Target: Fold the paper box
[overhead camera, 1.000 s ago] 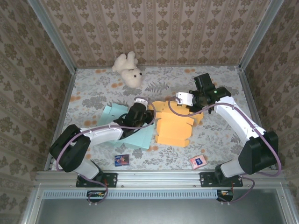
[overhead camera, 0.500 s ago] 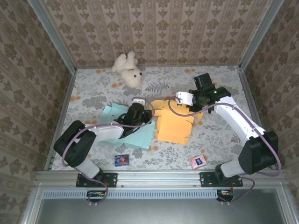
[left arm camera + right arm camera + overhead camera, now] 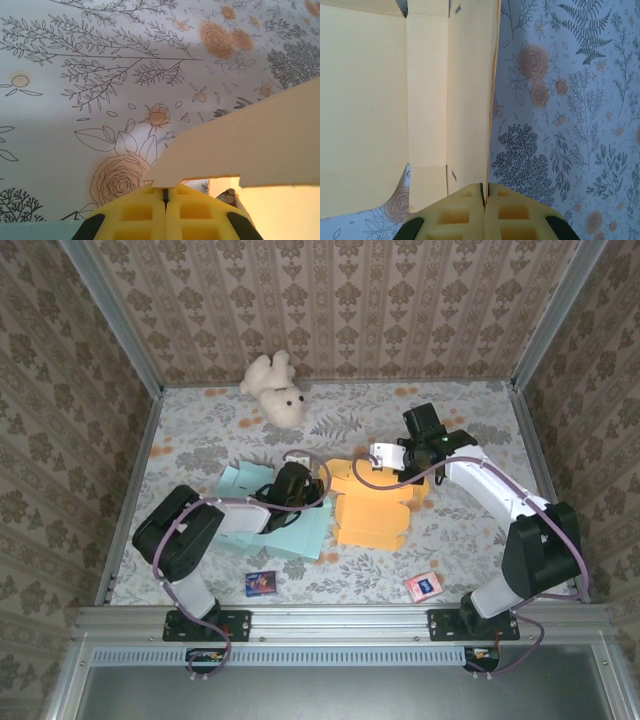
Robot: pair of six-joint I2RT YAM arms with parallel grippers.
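Observation:
The orange paper box (image 3: 373,508) lies partly folded in the middle of the table, its side panels raised. My left gripper (image 3: 319,480) is at the box's left edge. In the left wrist view its yellow fingers (image 3: 145,210) are shut on a small tab of a pale flap of the box (image 3: 260,142), held above the flowered cloth. My right gripper (image 3: 378,464) is at the box's upper right. In the right wrist view its fingers (image 3: 512,212) are pinched on the thin edge of an upright panel of the box (image 3: 395,100).
A teal paper sheet (image 3: 285,525) lies under my left forearm. A white teddy bear (image 3: 277,388) sits at the back. Two small cards lie near the front edge, one blue (image 3: 260,583) and one pink (image 3: 424,585). Metal rails and patterned walls enclose the table.
My left gripper has closed fully on the box's left flap and the arm has drawn in toward it. My right gripper has come down a little with its panel, and the box looks narrower.

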